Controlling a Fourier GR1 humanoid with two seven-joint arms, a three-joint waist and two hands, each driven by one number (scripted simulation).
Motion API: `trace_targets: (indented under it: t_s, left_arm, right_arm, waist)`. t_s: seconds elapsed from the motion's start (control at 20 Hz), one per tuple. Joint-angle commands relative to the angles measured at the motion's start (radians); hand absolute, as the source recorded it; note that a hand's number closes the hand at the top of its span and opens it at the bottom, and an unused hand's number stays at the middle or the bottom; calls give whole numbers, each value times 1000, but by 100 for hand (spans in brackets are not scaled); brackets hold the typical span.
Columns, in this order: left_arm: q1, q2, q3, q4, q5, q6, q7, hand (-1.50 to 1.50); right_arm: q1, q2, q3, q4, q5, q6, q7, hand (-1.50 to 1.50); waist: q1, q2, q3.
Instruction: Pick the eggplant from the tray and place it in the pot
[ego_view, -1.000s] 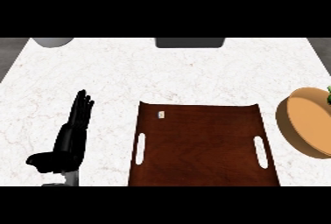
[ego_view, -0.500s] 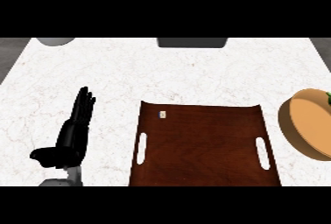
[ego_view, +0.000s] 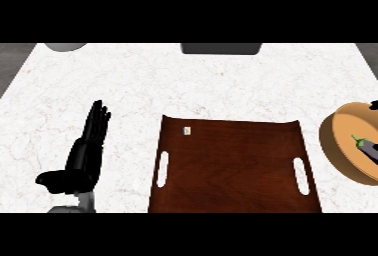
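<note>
The eggplant, dark purple with a green stem, lies inside the tan pot at the right edge, which is cut off by the frame. The brown tray with two white handle slots sits in the middle and holds no eggplant. My left hand rests open on the counter left of the tray, fingers straight and pointing away. Only a small dark tip, apparently my right hand, shows at the right edge above the pot's rim.
A dark grey block stands at the counter's back edge, and a grey round object sits at the back left. A small label marks the tray's top left corner. White marble counter lies between the tray and the back edge.
The eggplant, earlier only a dark and green shape at the pot's upper rim, now lies lower inside the pot. The left hand has stayed put.
</note>
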Motion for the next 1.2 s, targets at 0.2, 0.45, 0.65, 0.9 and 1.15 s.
trace_targets:
  t_s: [0.2,0.45,0.65,0.9,1.15]
  left_arm:
    - [-10,2,26,29,11,-6,-24,0]
    - [36,-10,-4,30,-11,-11,-61,0]
    - [-2,22,34,-27,16,-24,20,0]
    - [10,14,35,20,11,-38,-21,0]
    - [-13,18,41,21,17,-54,-10,0]
  right_arm:
    - [-91,139,-191,109,-306,49,-173,-150]
    - [-162,121,-336,192,-490,154,-138,-150]
    - [-239,80,-383,371,-519,175,-134,-150]
    - [-269,-38,-465,603,-535,224,-288,-150]
    - [-289,-139,-482,795,-517,300,-446,-150]
  waist:
    - [-16,-2,1]
    - [-14,-4,-1]
    - [-2,-2,0]
    - [3,2,1]
    - [6,5,2]
